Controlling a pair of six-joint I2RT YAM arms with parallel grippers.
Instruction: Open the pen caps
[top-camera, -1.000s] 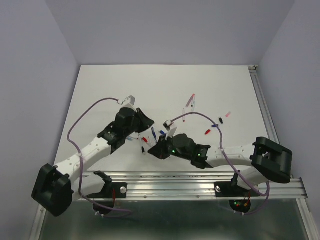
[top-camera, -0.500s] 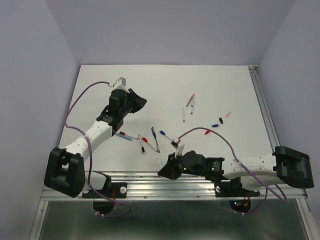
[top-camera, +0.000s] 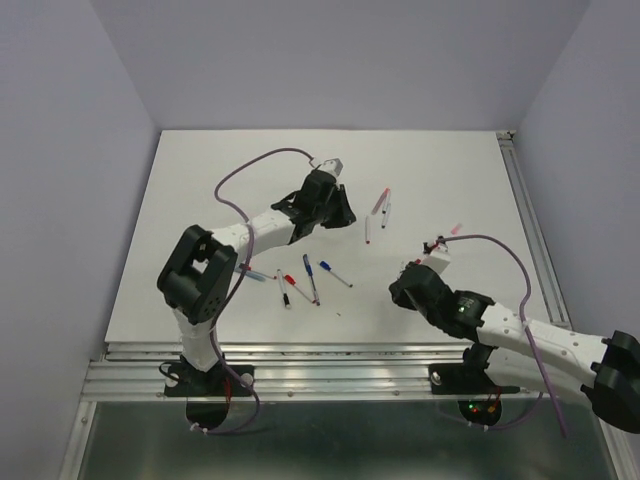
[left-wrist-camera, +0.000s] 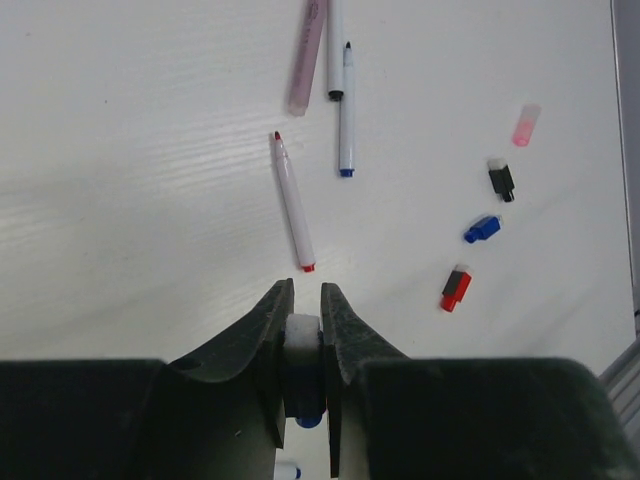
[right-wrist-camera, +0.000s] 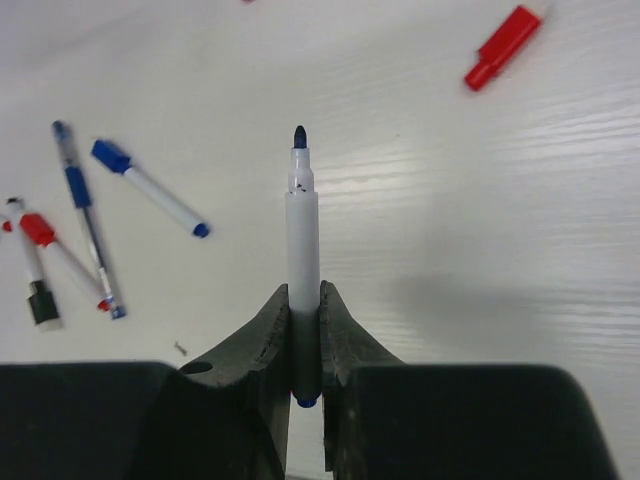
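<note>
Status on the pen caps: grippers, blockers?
Left gripper shut on a blue cap. Right gripper shut on an uncapped pen. Blue-capped pen not yet opened. No blockers in view.

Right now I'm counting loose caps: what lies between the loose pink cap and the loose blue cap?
The black cap lies between the pink cap and the blue cap, touching neither, in the left wrist view.
</note>
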